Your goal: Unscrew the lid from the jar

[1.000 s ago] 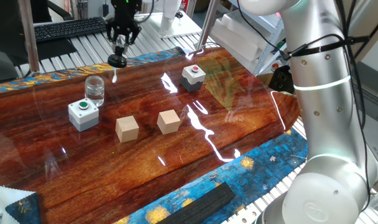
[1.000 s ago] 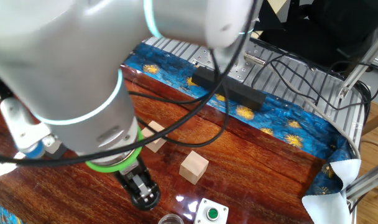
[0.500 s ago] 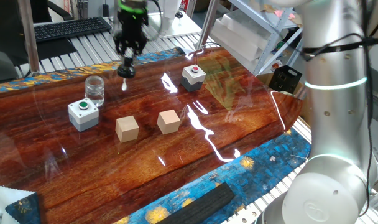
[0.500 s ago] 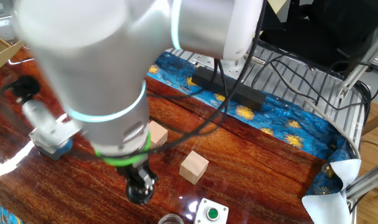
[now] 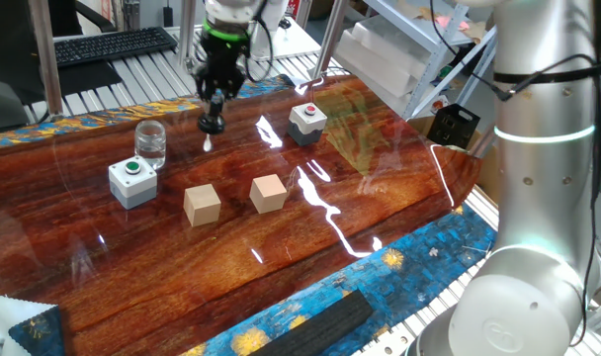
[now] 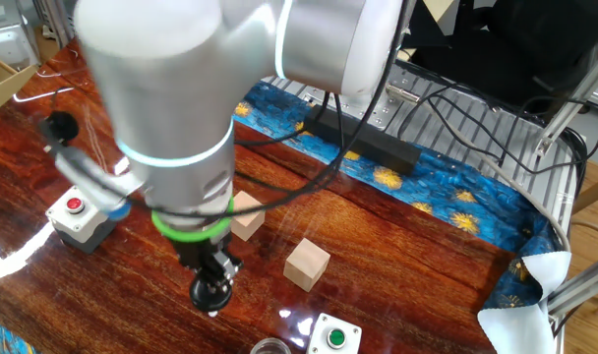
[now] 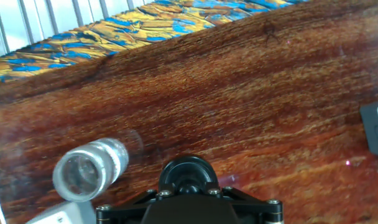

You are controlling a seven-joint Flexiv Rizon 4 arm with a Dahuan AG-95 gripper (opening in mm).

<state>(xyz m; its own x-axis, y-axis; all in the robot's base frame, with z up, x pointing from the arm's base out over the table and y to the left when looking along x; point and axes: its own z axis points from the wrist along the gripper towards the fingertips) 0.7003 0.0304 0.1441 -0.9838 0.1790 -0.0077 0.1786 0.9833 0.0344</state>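
My gripper (image 5: 213, 117) is shut on the lid (image 5: 213, 125), a small black cap with a round knob, and holds it above the wooden table, a little right of and behind the jar (image 5: 150, 143). The jar is small, clear glass, upright and open on top. In the other fixed view the lid (image 6: 209, 292) hangs under the hand, left of the jar (image 6: 269, 346) at the bottom edge. In the hand view the lid (image 7: 188, 175) sits between the jaws and the jar (image 7: 89, 169) lies to its left, seen from above.
A grey box with a green button (image 5: 132, 181) stands just in front of the jar. Two wooden cubes (image 5: 202, 205) (image 5: 269, 192) sit mid-table. A grey box with a red button (image 5: 306, 122) stands to the right. A black bar (image 5: 320, 321) lies at the front edge.
My gripper has carried the lid from the table's back edge to the right and forward. The jar has not moved.
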